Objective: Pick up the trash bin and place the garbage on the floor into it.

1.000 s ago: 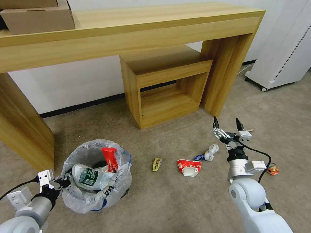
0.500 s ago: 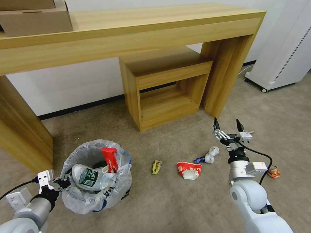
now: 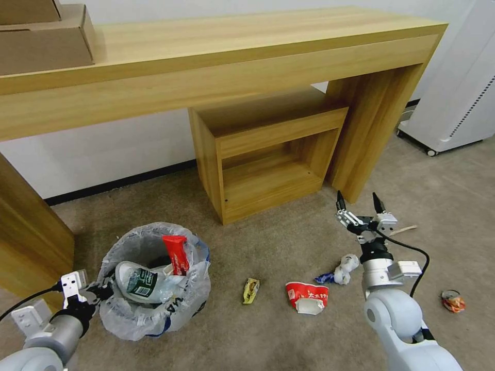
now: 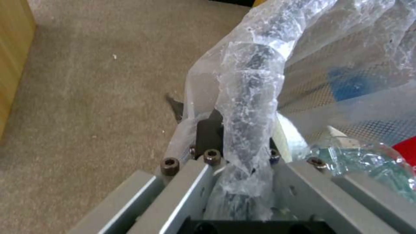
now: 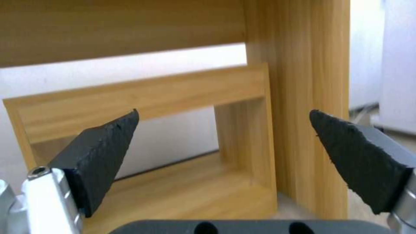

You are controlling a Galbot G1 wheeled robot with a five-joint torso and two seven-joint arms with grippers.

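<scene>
Left end effector (image 3: 98, 292) is pinching the trash bin (image 3: 154, 281) by its slippery bagged rim; right end effector (image 3: 361, 214) is hanging wide open, empty; that red cup (image 3: 307, 296) is looking light and crushable, best pinched at its rim.

From the head view we look forward and down over the floor (image 3: 268, 330) toward the wooden tabletop (image 3: 232, 46) by the wall. Our left wrist view sits tight against the trash bin (image 4: 260, 97), facing its bagged rim and the carpet. Our right wrist view faces level at the low shelf unit (image 5: 182, 136), shared with the head view.
</scene>
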